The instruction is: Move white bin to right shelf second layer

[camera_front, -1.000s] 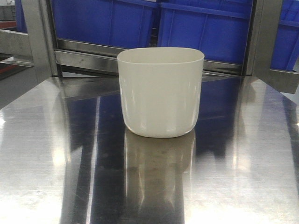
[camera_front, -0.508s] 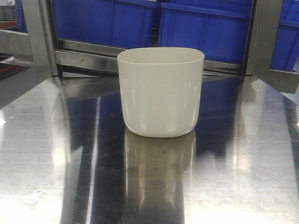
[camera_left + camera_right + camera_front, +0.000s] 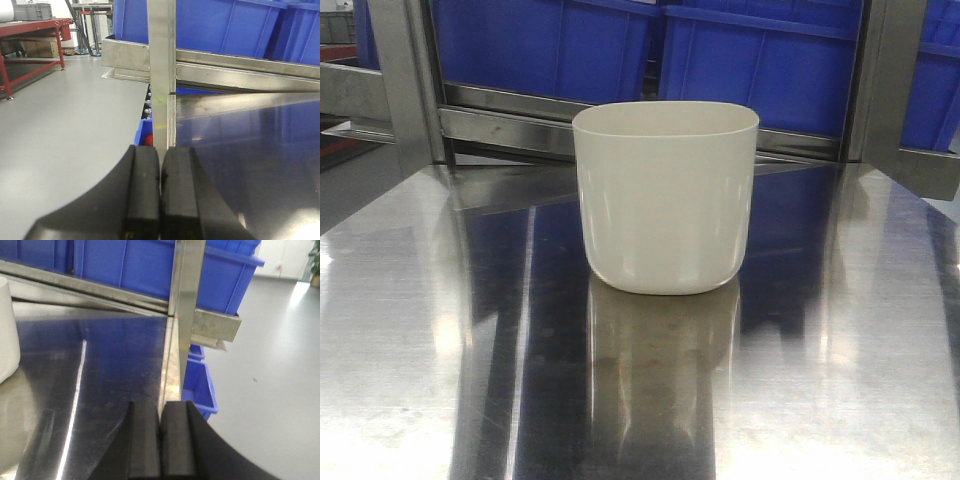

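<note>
**White bin on worktop, both hands closed and empty**

Left wrist view: the left hand (image 3: 160, 195) sits at the bottom of the frame. Its black fingers (image 3: 143, 190) are pressed flat together with nothing between them. The hand lines up with the left edge of the steel worktop (image 3: 250, 150), and the grey floor (image 3: 65, 125) falls away to its left.

Right wrist view: the right hand (image 3: 160, 440) is also closed finger on finger and holds nothing. It is near the worktop's right edge. The white bin (image 3: 7, 335) shows only as a sliver at the left border of this view. It stands on the worktop, well apart from the hand.

Front view: the white bin (image 3: 665, 195) stands upright with its open top up, about mid-worktop. Its base rests on the steel, with its reflection right under it. Its walls are smooth and taper to a rounded base. Neither hand shows in this view.

A steel post (image 3: 161, 75) stands at the worktop's left corner, with a low blue crate (image 3: 142, 134) beside its foot, below worktop level. A matching post shows on the right side in the right wrist view.

Behind the bin a steel rack bar (image 3: 510, 120) runs across the view. The blue crates (image 3: 770, 60) sit on it and fill the top of the frame.

At the far left of the left wrist view, a red-framed table (image 3: 30, 27) stands on the floor.
</note>
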You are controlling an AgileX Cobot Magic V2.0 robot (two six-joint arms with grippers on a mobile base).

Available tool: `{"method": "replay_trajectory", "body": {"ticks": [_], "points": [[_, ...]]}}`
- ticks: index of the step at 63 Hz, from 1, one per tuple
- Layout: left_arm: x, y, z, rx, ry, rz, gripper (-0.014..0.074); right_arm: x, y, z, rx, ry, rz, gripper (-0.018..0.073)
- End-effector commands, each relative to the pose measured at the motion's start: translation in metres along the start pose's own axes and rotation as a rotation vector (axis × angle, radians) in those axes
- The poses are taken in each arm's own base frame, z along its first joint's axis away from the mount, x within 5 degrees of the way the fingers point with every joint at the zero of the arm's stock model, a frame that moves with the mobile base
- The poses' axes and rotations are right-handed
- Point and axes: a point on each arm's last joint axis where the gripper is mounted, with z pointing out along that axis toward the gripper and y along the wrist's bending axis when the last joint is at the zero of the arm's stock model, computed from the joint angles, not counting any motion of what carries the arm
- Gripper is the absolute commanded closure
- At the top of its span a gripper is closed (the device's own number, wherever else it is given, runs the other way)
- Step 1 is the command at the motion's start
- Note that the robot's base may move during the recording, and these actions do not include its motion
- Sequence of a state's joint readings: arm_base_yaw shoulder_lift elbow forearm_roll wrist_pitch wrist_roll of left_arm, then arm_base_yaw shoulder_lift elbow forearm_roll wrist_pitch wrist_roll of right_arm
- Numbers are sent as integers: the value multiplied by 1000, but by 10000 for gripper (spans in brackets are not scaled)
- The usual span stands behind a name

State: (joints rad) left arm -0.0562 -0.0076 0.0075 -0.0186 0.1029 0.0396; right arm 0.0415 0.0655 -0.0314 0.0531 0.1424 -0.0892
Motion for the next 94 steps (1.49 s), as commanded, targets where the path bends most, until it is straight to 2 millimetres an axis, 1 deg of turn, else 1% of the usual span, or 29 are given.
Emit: {"method": "replay_trajectory", "body": {"ticks": [1, 7, 12, 19, 22, 29, 40, 46, 49, 53, 57, 60, 63, 65, 68, 77, 94], "points": [[1, 0, 0, -2, -72, -13, 512, -37, -2, 0, 6, -89, -15, 508], [1, 0, 0, -2, -72, -13, 512, -55, -2, 4, 6, -57, -29, 508], [1, 0, 0, -2, -72, -13, 512, -61, -2, 12, 1, -8, -34, 508], [1, 0, 0, -2, -72, -13, 512, -62, -1, 25, -20, 103, -76, 508], [1, 0, 0, -2, -72, -13, 512, -61, 0, 34, -35, 162, -86, 508], [1, 0, 0, -2, -72, -13, 512, -64, 6, 53, -77, 265, -64, 508], [1, 0, 0, -2, -72, -13, 512, -72, 25, 86, -111, 417, 174, 508], [1, 0, 0, -2, -72, -13, 512, -77, 34, 107, -84, 503, 246, 505], [1, 0, 0, -2, -72, -13, 512, -78, 37, 115, -62, 548, 257, 485], [1, 0, 0, -2, -72, -13, 512, -82, 38, 126, 13, 632, 253, 428], [1, 0, 0, -2, -72, -13, 512, -85, 37, 136, 95, 696, 248, 340], [1, 0, 0, -2, -72, -13, 512, -92, 37, 142, 139, 727, 222, 268], [1, 0, 0, -2, -72, -13, 512, -100, 39, 148, 158, 744, 202, 223], [1, 0, 0, -2, -72, -13, 512, -106, 43, 151, 158, 747, 195, 206], [1, 0, 0, -2, -72, -13, 512, -113, 49, 156, 150, 747, 189, 209], [1, 0, 0, -2, -72, -13, 512, -141, 75, 167, 84, 720, 176, 210], [1, 0, 0, -2, -72, -13, 512, -172, 122, 192, 32, 753, 154, 210]]}}
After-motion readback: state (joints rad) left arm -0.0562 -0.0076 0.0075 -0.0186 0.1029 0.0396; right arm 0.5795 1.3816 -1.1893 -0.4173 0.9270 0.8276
